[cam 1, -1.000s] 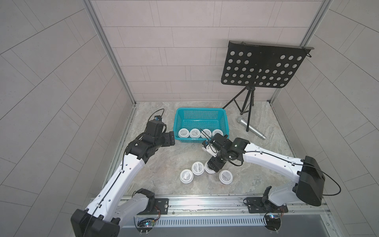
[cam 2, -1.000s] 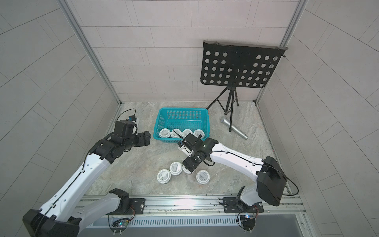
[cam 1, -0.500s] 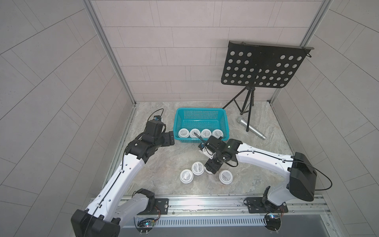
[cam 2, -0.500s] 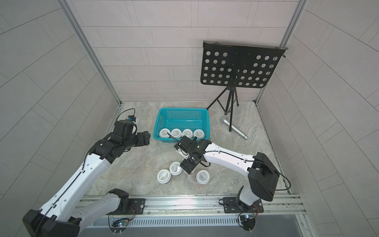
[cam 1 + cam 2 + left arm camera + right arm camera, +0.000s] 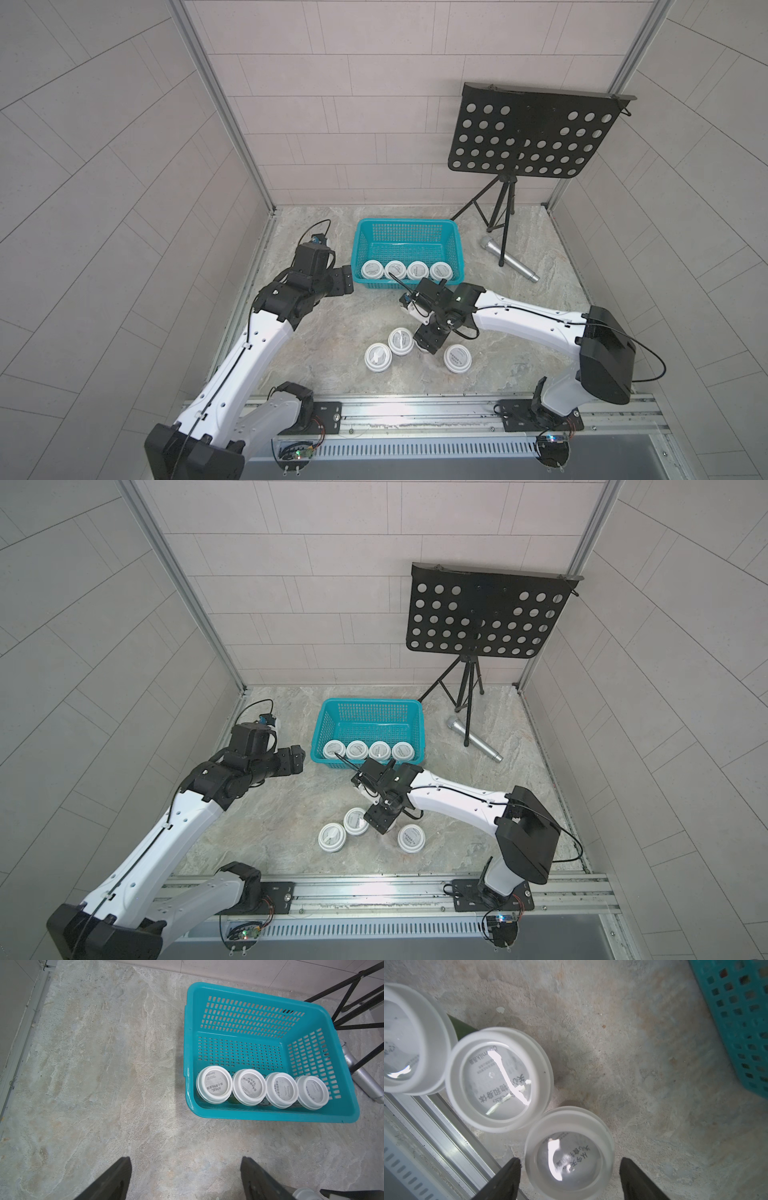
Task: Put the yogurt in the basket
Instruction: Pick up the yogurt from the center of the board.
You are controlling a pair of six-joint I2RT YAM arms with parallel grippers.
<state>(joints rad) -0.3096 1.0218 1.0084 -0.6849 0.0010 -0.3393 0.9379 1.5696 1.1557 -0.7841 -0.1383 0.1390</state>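
**Right jaws astride a bench cup, left arm beside the basket**

The right arm (image 5: 523, 320) reaches from its base on the front rail toward the middle of the bench (image 5: 316, 332). Its elbow is raised and its wrist is bent steeply, so the right jaws point straight down. They stand open on either side of one yogurt cup (image 5: 569, 1153). The right wrist view shows a thin gap between each finger and the white lid, so nothing is gripped. In both top views the wrist hides this cup.

A second cup (image 5: 401, 340) stands just beside it, with a third cup (image 5: 378, 357) close against that one. A fourth cup (image 5: 457, 358) stands on the side nearer the right arm's base.

The basket (image 5: 405, 222) sits at the far middle of the bench. A row of four yogurt cups (image 5: 249, 1086) lines its near wall.

The left arm (image 5: 257, 345) slopes up from the rail and folds at the elbow, with its wrist bent steeply down. The left jaws sit near the basket's near left corner without touching it. They are wide open and empty over bare bench.
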